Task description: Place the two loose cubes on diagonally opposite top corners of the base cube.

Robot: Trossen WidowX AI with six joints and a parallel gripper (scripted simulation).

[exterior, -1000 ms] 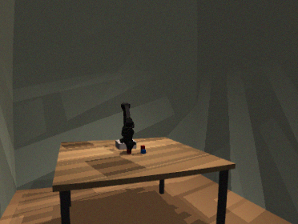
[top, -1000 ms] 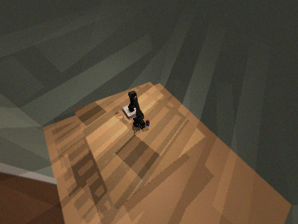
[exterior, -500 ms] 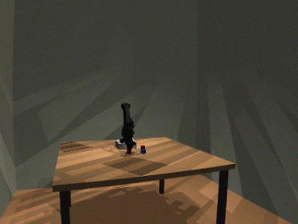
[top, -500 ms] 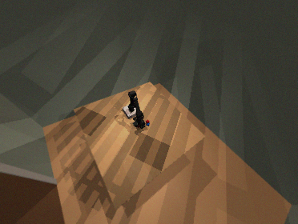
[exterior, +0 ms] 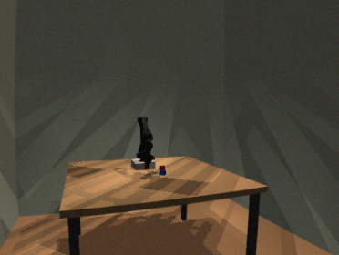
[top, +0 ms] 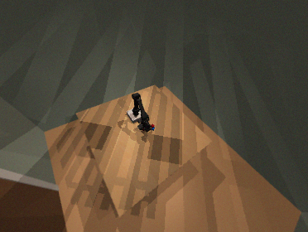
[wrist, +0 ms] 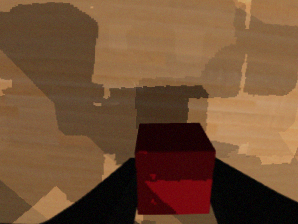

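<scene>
1. Arm (exterior: 145, 146): black, standing on a pale mount toward the rear of the bench (exterior: 114, 191), folded steeply downward so that its wrist hangs low over the wood, just beside the stacked cubes.

2. Gripper (wrist: 175, 175): two dark fingers rise from the lower corners of the wrist view and meet the sides of a red cube. State: the jaws are closed at a narrow setting on that cube, not fully shut.

3. Red cube, held (wrist: 174, 172): a dark red block, squarely between the fingers, top face level in the wrist view. It is lifted off the bench.

4. Blue base cube (exterior: 162, 172): small, on the bench just to the right of the arm in the exterior view.

5. Red cube on base (exterior: 162, 168): sitting on top of the blue cube; too small to tell which corner it caps or how level it lies.

6. Step in hand, as judged: the first loose cube seems placed; the second is already grasped and lifted off the bench.

7. Next move, as judged: raise the held cube further up, carry it over the free diagonal corner of the base, lower it level, keep a slight gap from the cube already there, and avoid nudging either.
</scene>
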